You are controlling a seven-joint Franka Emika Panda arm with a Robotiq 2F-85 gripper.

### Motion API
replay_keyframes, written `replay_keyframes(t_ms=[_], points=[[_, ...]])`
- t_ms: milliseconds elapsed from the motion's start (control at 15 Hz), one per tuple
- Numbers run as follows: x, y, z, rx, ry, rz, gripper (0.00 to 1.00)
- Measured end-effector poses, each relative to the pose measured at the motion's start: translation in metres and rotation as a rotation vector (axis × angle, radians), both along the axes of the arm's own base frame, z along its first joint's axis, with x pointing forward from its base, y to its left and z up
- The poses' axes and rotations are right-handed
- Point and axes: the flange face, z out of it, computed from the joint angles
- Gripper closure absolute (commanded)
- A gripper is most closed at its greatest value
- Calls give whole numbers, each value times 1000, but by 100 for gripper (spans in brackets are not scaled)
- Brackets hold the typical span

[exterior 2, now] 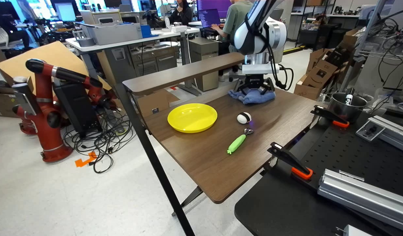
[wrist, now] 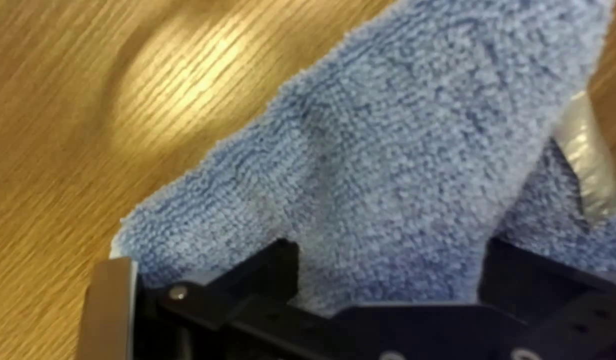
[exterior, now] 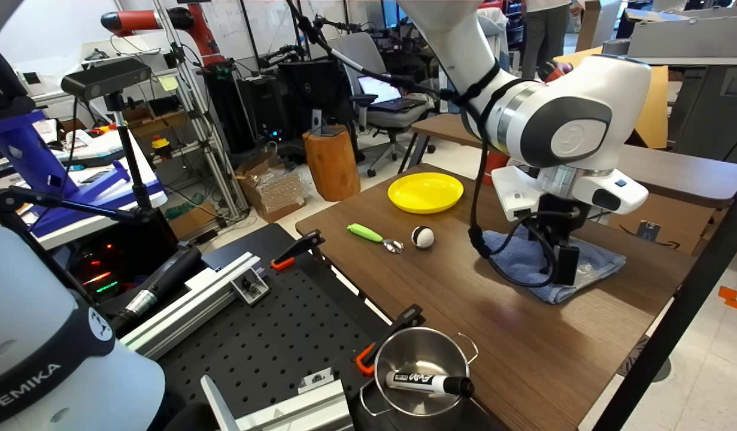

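My gripper [wrist: 390, 245] is at a crumpled blue towel [wrist: 413, 150], its two black fingers wide apart. A fold of the cloth lies between the fingers, and they do not close on it. In an exterior view the gripper [exterior 2: 253, 91] straddles a hump of the towel [exterior 2: 253, 98] on the brown table. Whether the fingertips press on the cloth is hard to tell. A shiny, silvery plastic-like piece [wrist: 588, 155] shows beside the towel's edge in the wrist view; the towel covers part of it.
A yellow plate [exterior 2: 192, 117], a white ball with a black band [exterior 2: 244, 118] and a green-handled scoop [exterior 2: 237, 143] rest on the table. A steel pot [exterior: 398, 353] holding a black-capped marker [exterior: 425, 382] stands by black-and-orange clamps [exterior: 398, 332]. A raised brown surface [exterior 2: 188, 72] runs behind.
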Motion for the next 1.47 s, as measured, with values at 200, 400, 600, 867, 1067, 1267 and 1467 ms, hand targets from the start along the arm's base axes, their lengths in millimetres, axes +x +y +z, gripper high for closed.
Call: replay_keyframes(t_ms=[200,400,600,867,1067,1267,1467], points=[[-7,-7,0,-15,12,0,0],[-19,-18,0,-31,12,-4,0],[-36,-25,-1,-46,4,6,0],[-63,-27,-2,-69,-15,39,0],[-86,-31,-2,-86,-27,57,0],[-113,-43,-2,-98,-38,65,0],[-141,-58,-2,-101,-45,88,0]])
